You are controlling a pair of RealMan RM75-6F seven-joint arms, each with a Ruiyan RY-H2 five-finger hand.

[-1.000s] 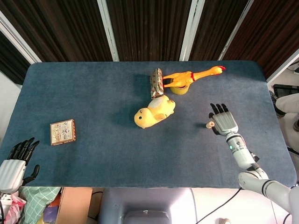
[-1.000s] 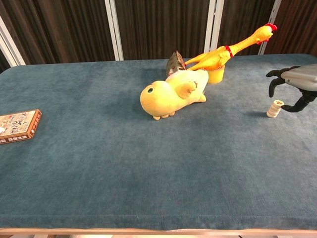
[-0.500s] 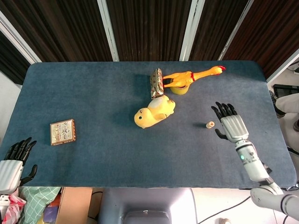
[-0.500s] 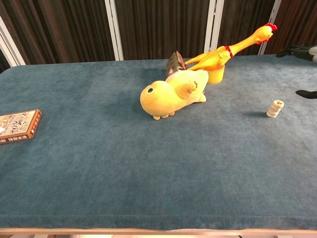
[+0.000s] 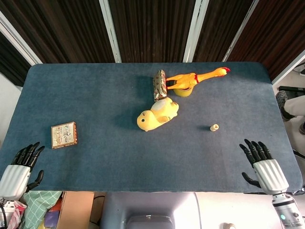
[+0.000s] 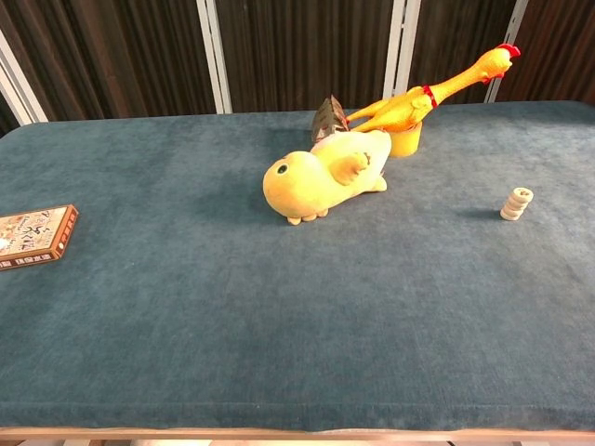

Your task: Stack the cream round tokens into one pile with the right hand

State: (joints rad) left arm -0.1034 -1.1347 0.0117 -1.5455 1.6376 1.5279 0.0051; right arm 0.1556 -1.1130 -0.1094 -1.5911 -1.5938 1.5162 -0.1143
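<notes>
The cream round tokens (image 5: 214, 127) stand in one small pile (image 6: 515, 203) on the blue table, right of centre, with the top token tilted. My right hand (image 5: 265, 166) hangs at the table's near right edge, fingers spread and empty, well clear of the pile. At the near left corner my left hand (image 5: 18, 168) hovers over the table, fingers apart and empty. Neither hand shows in the chest view.
A yellow plush duck (image 5: 157, 113) lies mid-table. Behind it are a rubber chicken (image 5: 198, 77) over a yellow cup (image 5: 183, 90) and a patterned packet (image 5: 159, 85). A small printed box (image 5: 64, 134) lies at the left.
My right hand has drawn back from beside the token pile toward the near right edge, leaving the chest view. The pile stays in place.
</notes>
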